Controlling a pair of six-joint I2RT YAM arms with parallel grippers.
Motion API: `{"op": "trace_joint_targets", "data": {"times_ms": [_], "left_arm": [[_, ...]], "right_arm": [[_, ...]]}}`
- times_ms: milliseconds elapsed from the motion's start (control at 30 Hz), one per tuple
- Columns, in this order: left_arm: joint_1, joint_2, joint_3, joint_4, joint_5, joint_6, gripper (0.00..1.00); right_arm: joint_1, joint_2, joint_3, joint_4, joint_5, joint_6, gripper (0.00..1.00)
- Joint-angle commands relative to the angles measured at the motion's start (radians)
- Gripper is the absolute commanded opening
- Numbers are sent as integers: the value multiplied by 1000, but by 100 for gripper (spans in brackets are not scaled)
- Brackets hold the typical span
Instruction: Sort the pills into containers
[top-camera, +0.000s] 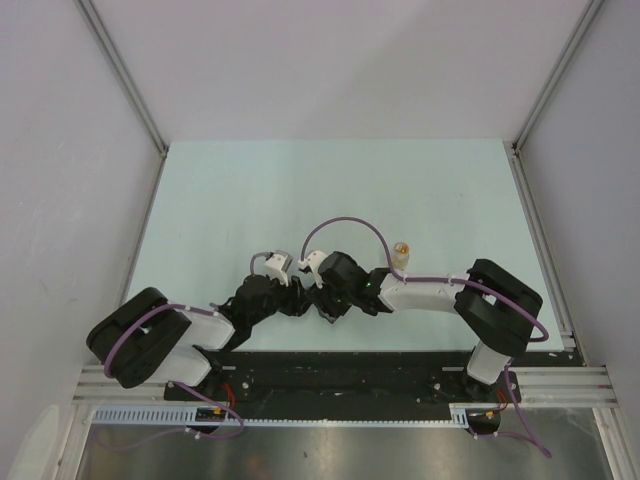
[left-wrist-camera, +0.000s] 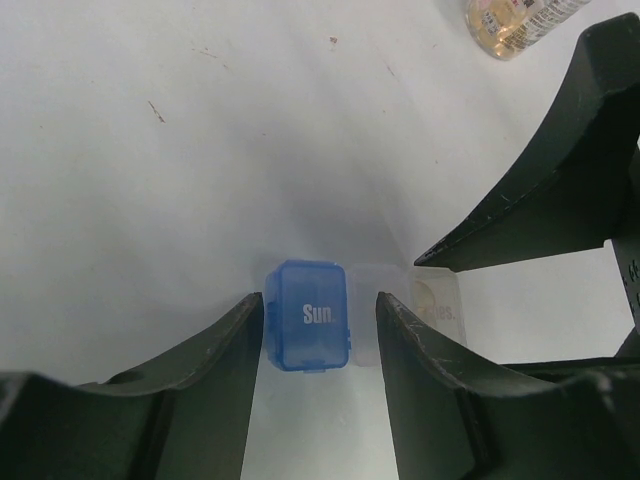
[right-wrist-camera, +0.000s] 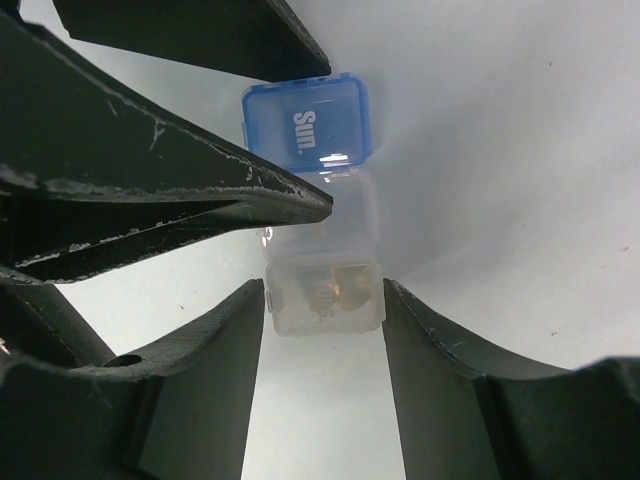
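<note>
A strip of small pill containers lies on the table. It has a blue compartment (left-wrist-camera: 310, 318) marked "Sun.", a clear middle one (right-wrist-camera: 345, 205), and a clear end one (right-wrist-camera: 325, 290) with orange-tan pills (right-wrist-camera: 340, 285) inside. My right gripper (right-wrist-camera: 325, 288) has a finger against each side of that end compartment. My left gripper (left-wrist-camera: 320, 300) straddles the blue compartment with its jaws wider than the box. One of its fingers (left-wrist-camera: 400, 330) lies over the clear middle compartment. A round jar (left-wrist-camera: 515, 20) of orange-tan pills stands farther off, also seen from above (top-camera: 403, 252).
Both arms meet over the near middle of the pale table (top-camera: 300, 190), and their wrists hide the strip from above. The left gripper's fingers (right-wrist-camera: 200, 190) crowd the upper left of the right wrist view. White walls and metal rails border the table.
</note>
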Motion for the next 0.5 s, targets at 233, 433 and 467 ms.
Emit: {"op": "trace_joint_targets", "data": {"times_ms": [233,433,467], "left_arm": [[5,14,4,-37,21,2,54],[5,-19,4,-39,24,-10,67],[5,-48,3,-45,26,-11,69]], "right_arm": [[4,14,25,11,-18,-14,33],[4,3,24,5,-15,-10,20],[2,2,25,3,-16,-11,19]]}}
